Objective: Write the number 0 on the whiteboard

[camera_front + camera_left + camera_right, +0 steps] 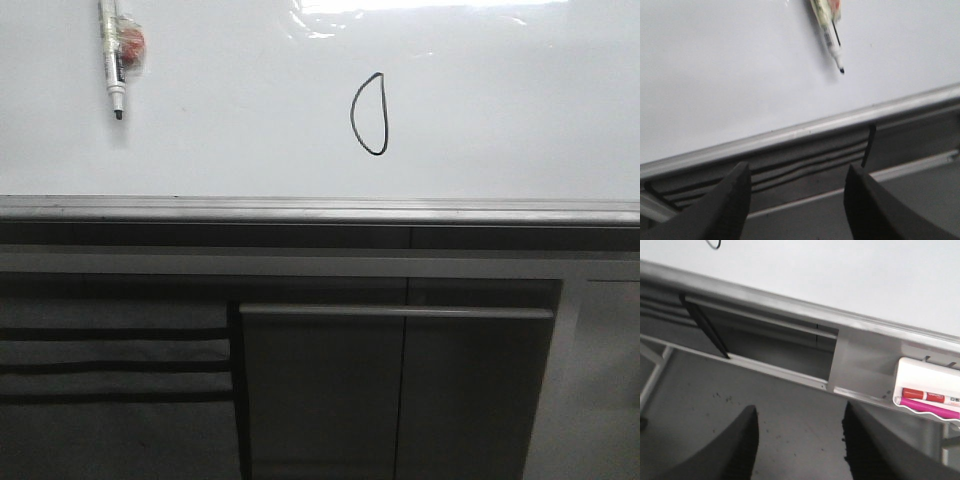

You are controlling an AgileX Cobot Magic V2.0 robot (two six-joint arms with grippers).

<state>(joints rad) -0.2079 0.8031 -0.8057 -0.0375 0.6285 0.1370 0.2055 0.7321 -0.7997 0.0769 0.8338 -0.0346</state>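
Note:
The number 0 (369, 114), a thin dark lopsided loop, is drawn on the whiteboard (240, 120). Its lowest tip shows in the right wrist view (715, 245). A white marker (113, 55) hangs tip down at the board's upper left; it also shows in the left wrist view (829, 32). My left gripper (797, 172) is open and empty, low in front of the board's grey ledge (790, 134). My right gripper (800, 417) is open and empty, held over dark floor below the ledge (805, 310). Neither gripper shows in the front view.
Dark grey cabinet panels (320, 390) with a bar handle (395, 312) stand below the ledge (320, 210). A white holder (925, 385) with a red marker (930, 396) and a pink marker (925, 406) hangs under the ledge on the right side.

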